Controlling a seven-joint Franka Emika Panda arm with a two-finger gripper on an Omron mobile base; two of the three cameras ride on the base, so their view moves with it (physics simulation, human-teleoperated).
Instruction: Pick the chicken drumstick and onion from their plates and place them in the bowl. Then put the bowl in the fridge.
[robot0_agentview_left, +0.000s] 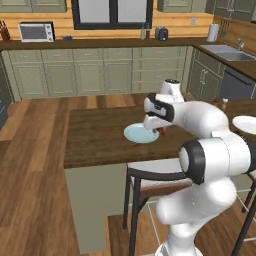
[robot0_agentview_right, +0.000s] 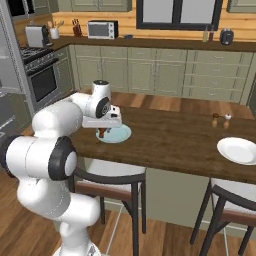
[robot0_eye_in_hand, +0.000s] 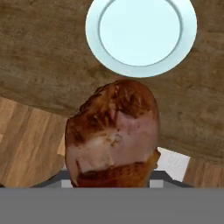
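A white robot arm reaches over a dark wooden surface in a rendered kitchen. Its gripper hangs just above the near edge of a light blue plate, and the fingers are closed on the chicken drumstick, lifted clear of the plate. In the hand view the reddish-brown meat looms large at the bottom, with the bare blue plate beyond it and the wooden floor past the surface's edge. In the right base view the drumstick shows as a small dark lump beneath the hand. A white plate lies well apart at the far right end of the surface, near two small shakers.

The step in hand appears to be carrying the drumstick to the bowl. The next move likely calls for keeping the grip firm, travelling to the bowl, then releasing the meat above it.
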